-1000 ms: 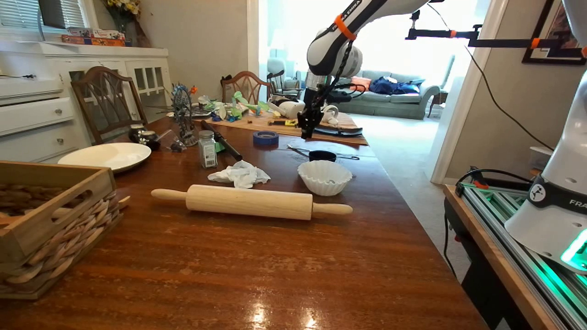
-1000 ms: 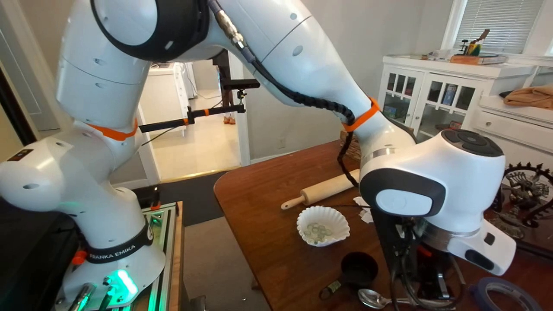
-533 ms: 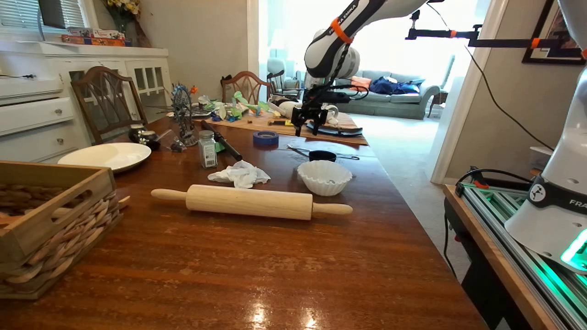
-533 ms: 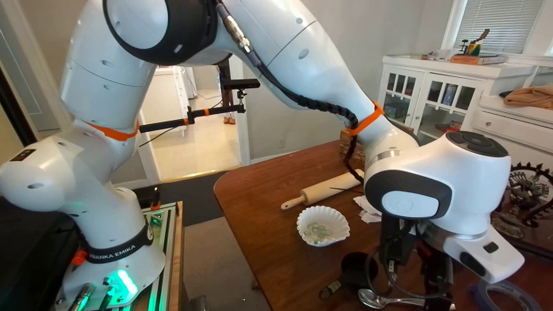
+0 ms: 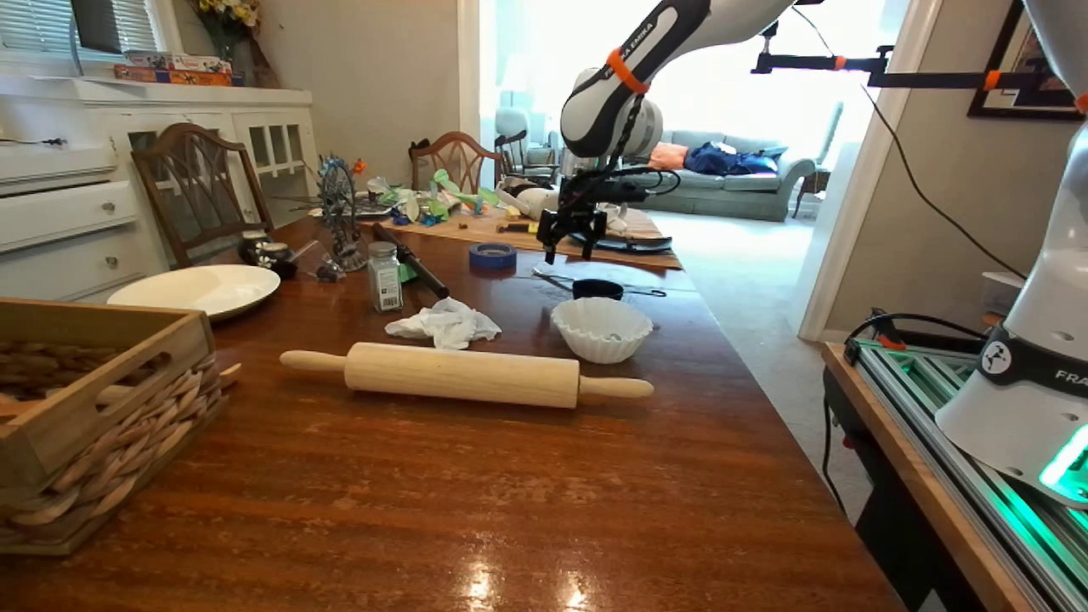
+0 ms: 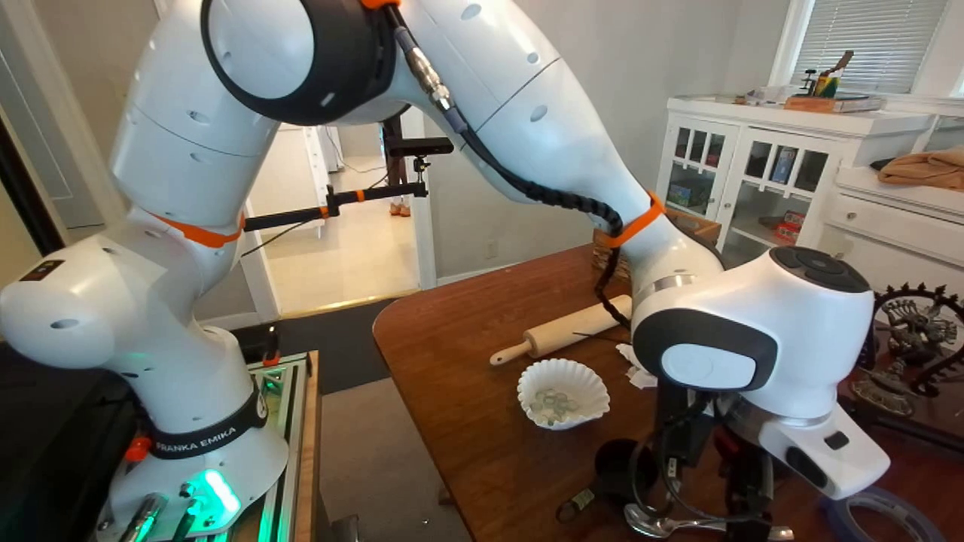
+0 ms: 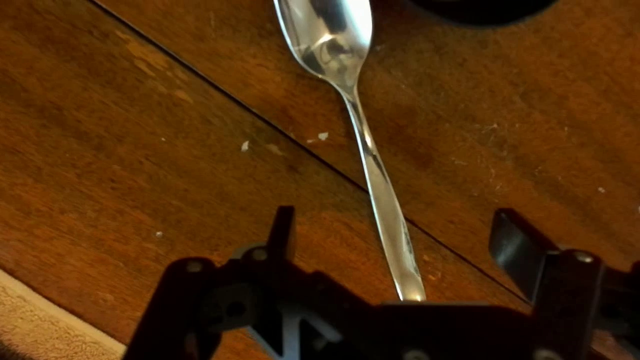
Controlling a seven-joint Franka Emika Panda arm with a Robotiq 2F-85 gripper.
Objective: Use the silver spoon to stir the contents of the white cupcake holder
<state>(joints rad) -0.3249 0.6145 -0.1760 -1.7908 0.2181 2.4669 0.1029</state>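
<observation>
The silver spoon [image 7: 382, 200] lies on the wooden table, its bowl pointing away from the gripper in the wrist view. Wide apart, the fingers of my gripper [image 7: 395, 220] stand on either side of the handle above it, touching nothing that I can see. The handle's end disappears behind the dark gripper body. In an exterior view the gripper [image 5: 568, 253] hangs over the table just above the spoon [image 5: 552, 277]. The white cupcake holder [image 6: 578, 375], fluted and upright, has several clear pale pieces [image 6: 553, 406] inside; it also appears in an exterior view [image 5: 602, 333].
A black measuring cup [image 6: 621, 463] sits between spoon and holder. Blue tape [image 5: 492, 256] lies close by. A rolling pin [image 5: 463, 374], crumpled white tissue [image 5: 446, 325], glass jar [image 5: 385, 279], white plate [image 5: 200, 291] and woven basket [image 5: 161, 416] are on the table as well.
The gripper's fingers have spread apart and the hand has turned. It has come down a little toward the spoon over the last half second. Spoon and holder stay in place.
</observation>
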